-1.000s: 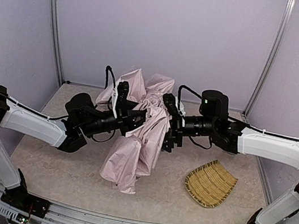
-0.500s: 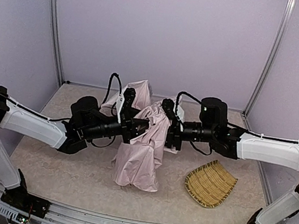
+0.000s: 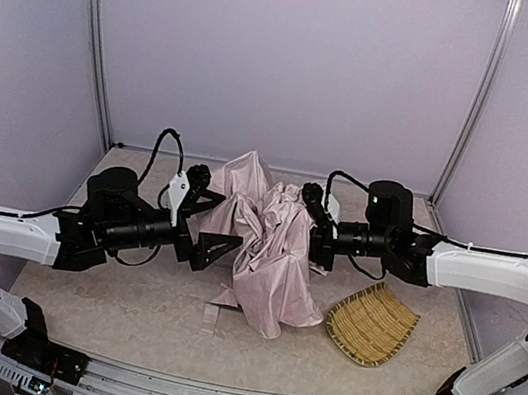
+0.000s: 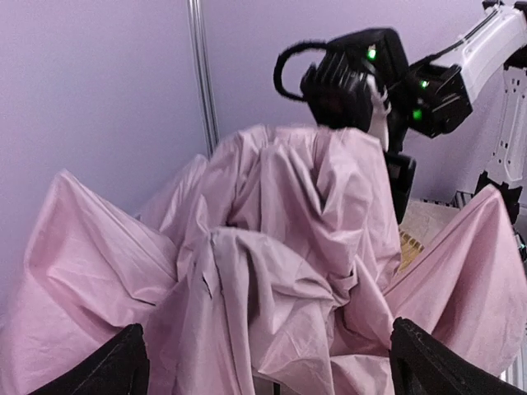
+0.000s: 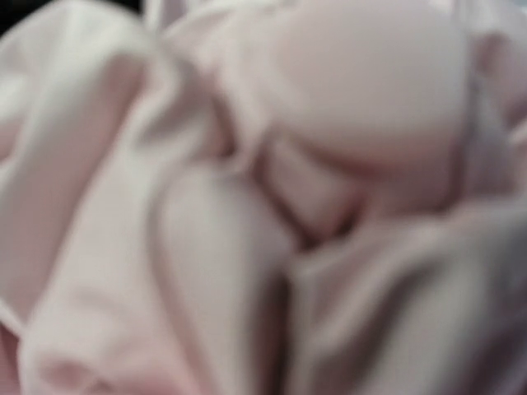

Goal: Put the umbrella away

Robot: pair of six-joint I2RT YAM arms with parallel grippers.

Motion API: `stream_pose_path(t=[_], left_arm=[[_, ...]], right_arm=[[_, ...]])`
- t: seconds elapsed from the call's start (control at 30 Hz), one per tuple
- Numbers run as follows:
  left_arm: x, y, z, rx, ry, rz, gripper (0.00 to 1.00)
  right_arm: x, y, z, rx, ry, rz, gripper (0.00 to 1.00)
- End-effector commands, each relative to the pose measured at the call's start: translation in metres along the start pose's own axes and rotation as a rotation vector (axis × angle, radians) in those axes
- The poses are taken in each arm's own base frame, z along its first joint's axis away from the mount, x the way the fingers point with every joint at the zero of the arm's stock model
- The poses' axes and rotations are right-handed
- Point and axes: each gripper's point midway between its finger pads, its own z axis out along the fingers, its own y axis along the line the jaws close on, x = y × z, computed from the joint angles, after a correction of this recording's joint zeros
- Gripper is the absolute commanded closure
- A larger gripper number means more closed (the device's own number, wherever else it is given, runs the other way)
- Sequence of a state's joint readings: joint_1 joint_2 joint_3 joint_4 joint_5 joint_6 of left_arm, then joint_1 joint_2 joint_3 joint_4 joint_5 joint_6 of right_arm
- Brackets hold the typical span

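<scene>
Though both arms reach in from opposite sides, only the left gripper [image 3: 211, 221] shows its state plainly: jaws spread wide, nothing between them. Umbrella [image 3: 270, 249] sits just ahead of its fingertips, a crumpled heap of pale pink fabric on the table [image 3: 115, 299]. Whether the lower finger touches cloth, cannot tell. Right gripper [image 3: 320, 232] is pressed against the heap's opposite side. Its wrist view is all blurred pink folds with the fingers hidden, so whether it is open or closed cannot be told. Woven straw tray [image 3: 372, 324] lies in front of and beside the right gripper, close to the fabric's hem.
</scene>
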State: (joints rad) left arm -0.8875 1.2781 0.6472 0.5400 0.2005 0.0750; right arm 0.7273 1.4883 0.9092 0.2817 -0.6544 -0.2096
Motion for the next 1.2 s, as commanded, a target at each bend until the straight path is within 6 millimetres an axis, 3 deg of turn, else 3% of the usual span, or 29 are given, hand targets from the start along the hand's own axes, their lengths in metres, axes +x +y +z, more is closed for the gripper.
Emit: stream_pose_path(t=[0.0,0.1,0.2,0.33,0.4,0.43,0.57,0.7,0.8,0.9,1.0,1.07,1.17], left_arm=[[-0.033,-0.002,-0.042,0.014,-0.077,0.137,0.01],[-0.05,0.002,-0.07,0.043,-0.176,0.161,0.01],[-0.061,0.039,-0.087,-0.061,-0.262,0.138,0.01],[-0.052,0.119,-0.071,-0.217,-0.184,0.015,0.02],[-0.047,0.141,-0.053,-0.178,-0.143,-0.027,0.05],[-0.044,0.14,-0.04,-0.113,-0.119,-0.04,0.07],[-0.038,0.107,0.002,0.128,-0.084,-0.002,0.08],[-0.006,0.083,0.03,0.214,0.032,0.011,0.09],[0.015,0.083,0.026,0.214,0.067,-0.06,0.11],[0.013,0.084,0.013,0.199,-0.004,-0.097,0.11],[0.024,0.078,0.015,0.196,0.01,-0.135,0.14],[0.033,0.087,0.017,0.122,0.032,-0.16,0.14],[0.029,0.113,0.006,-0.05,-0.004,-0.193,0.16]], right_arm=[[-0.016,0.006,-0.013,-0.044,-0.051,-0.064,0.84],[-0.021,0.011,-0.014,-0.077,-0.061,-0.076,0.84],[-0.024,0.016,-0.014,-0.122,-0.064,-0.082,0.83],[-0.03,0.023,-0.013,-0.187,-0.068,-0.085,0.81],[-0.032,0.024,-0.013,-0.198,-0.066,-0.084,0.8],[-0.032,0.023,-0.012,-0.2,-0.063,-0.085,0.8],[-0.031,0.02,-0.01,-0.194,-0.048,-0.077,0.8],[-0.03,0.017,-0.007,-0.184,-0.041,-0.064,0.8],[-0.026,0.016,-0.007,-0.177,-0.033,-0.065,0.8],[-0.022,0.014,-0.006,-0.164,-0.027,-0.066,0.81],[-0.022,0.001,-0.001,-0.105,-0.018,-0.048,0.82],[-0.023,-0.009,0.003,-0.065,-0.01,-0.031,0.85],[-0.021,-0.016,0.007,-0.044,0.004,-0.019,0.82]])
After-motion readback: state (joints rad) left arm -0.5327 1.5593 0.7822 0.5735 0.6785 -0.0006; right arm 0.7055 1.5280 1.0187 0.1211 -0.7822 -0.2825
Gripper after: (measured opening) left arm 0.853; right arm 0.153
